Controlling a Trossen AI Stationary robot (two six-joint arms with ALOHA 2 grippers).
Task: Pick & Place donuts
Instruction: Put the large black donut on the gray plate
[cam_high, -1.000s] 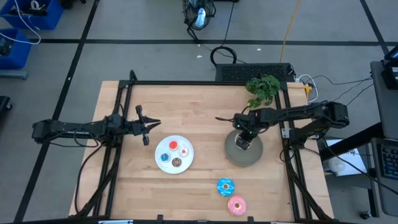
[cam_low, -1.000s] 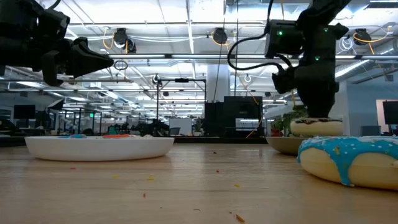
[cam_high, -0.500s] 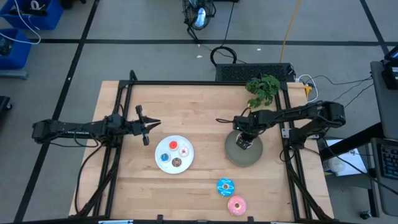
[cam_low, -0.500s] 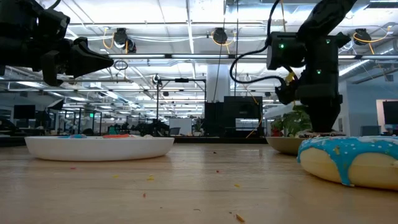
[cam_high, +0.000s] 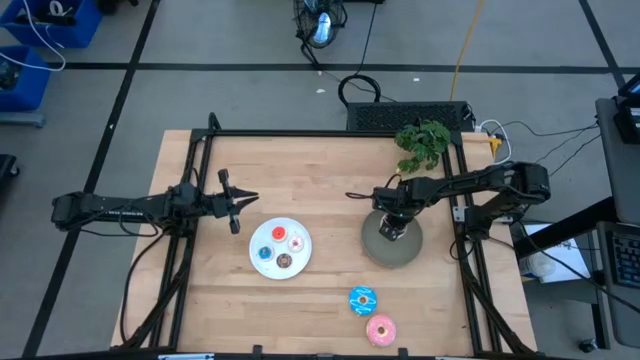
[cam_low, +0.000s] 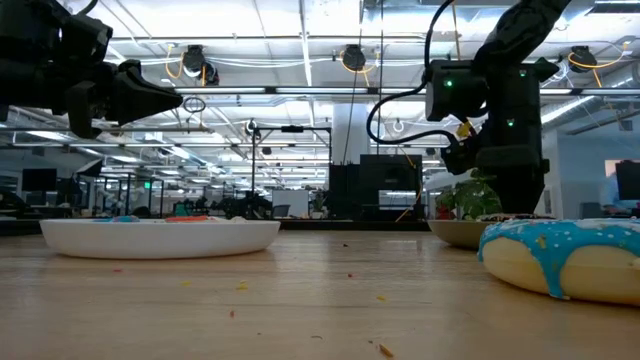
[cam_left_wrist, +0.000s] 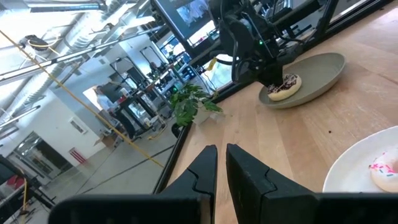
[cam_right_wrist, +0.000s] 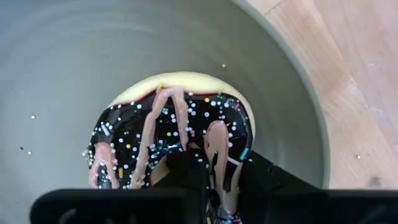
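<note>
High view: right gripper (cam_high: 393, 228) is down over the grey plate (cam_high: 375, 250), far right of the white plate (cam_high: 262, 263); blue donut (cam_high: 362, 298) and pink donut (cam_high: 380, 329) wait near the front edge.

Low view: tip hidden behind the plate rim.

Left wrist: left gripper (cam_left_wrist: 221, 163) idle at left, fingers together.

Right wrist: fingers pinch the rim of the sprinkled donut (cam_right_wrist: 171, 134), which lies on the grey plate (grip looks barely slackened). Risk: lifting before a full release drags the donut off.

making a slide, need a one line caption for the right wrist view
Right tool down on the brown sprinkled donut lying in the grey plate, its fingers at the donut's hole.
</note>
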